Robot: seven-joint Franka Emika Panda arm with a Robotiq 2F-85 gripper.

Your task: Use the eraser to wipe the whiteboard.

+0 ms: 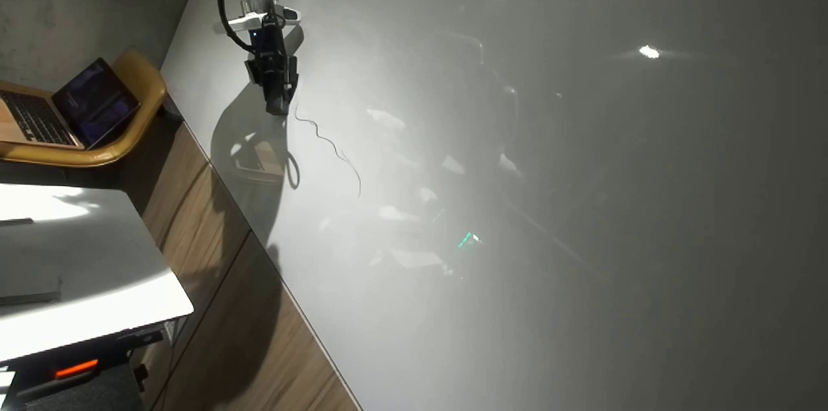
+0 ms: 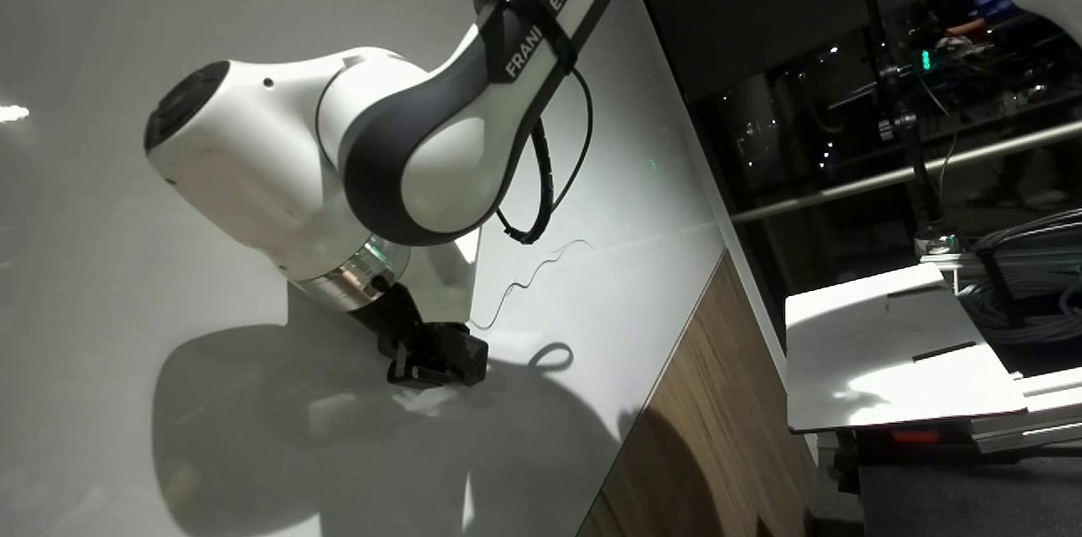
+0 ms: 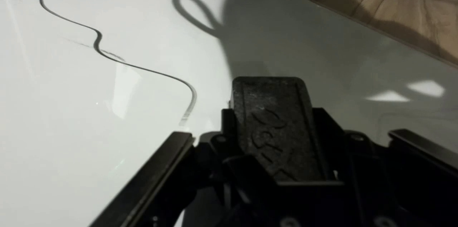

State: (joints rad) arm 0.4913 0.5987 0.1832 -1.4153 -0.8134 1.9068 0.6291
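In the wrist view I'm seeing my hand (image 3: 274,130) gripping the eraser (image 3: 270,102), its end jutting past the fingertips (image 3: 325,130), near one end of the wavy pen line (image 3: 97,42) on the whiteboard (image 3: 64,119), though I'm not making out whether it is touching.

Looks like lab with touches of office. Suggests lab through lettered robot arm (image 2: 372,110), black jointed stand (image 2: 889,80), coiled cables (image 2: 1031,334) near metal rails (image 2: 1044,431). Suggests office through very large whiteboard (image 1: 550,171) and open laptop (image 1: 84,107) on yellow chair (image 1: 150,87).
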